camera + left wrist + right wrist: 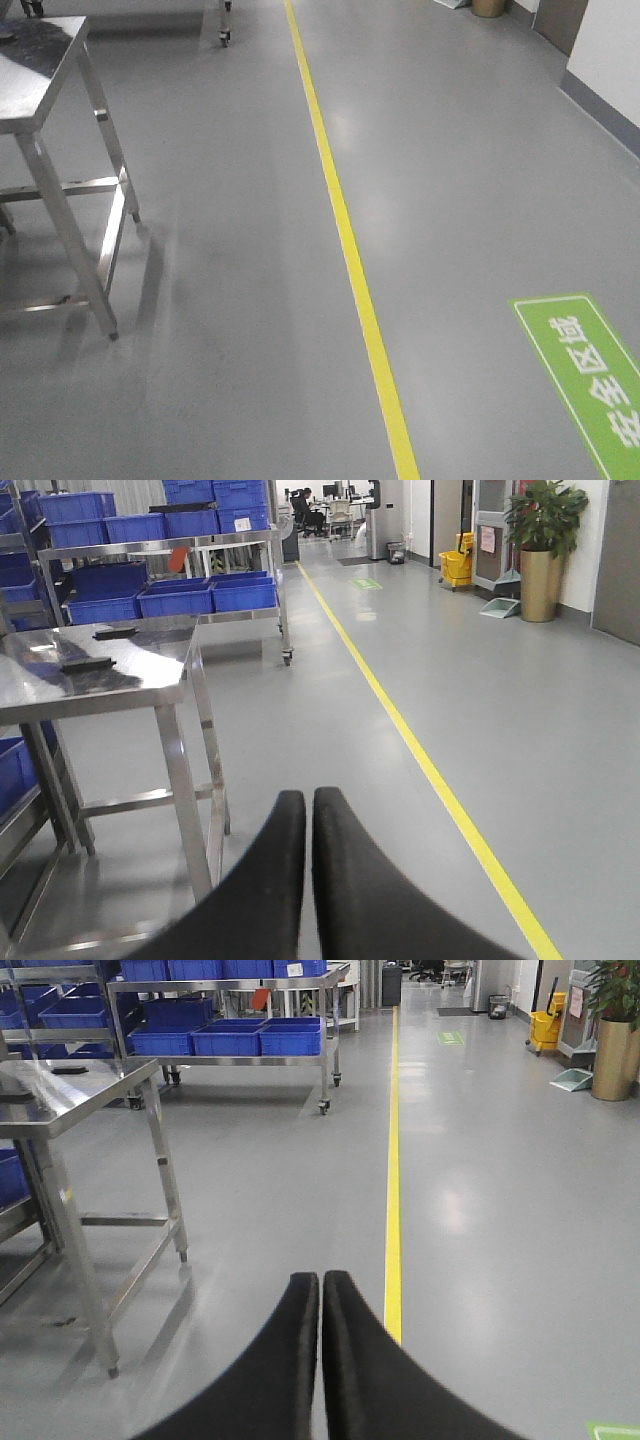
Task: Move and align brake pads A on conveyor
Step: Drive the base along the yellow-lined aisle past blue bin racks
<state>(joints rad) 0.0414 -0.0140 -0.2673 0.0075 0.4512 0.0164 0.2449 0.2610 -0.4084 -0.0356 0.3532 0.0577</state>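
Black curved left gripper (pixel 300 798) and right gripper (pixel 321 1280): jaws clenched on nothing, presumably tucked for driving. What look like small flat dark-grey brake pads A (pixel 85 664) lie on the shiny stainless-steel tabletop (pixel 40 680), well away from you. No conveyor in view.

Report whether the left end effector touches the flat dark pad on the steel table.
Apart. Left wrist view shows grey floor between the left end effector and the flat dark pad.

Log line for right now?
left gripper shut, empty | right gripper shut, empty | steel table ahead-left | conveyor not in view
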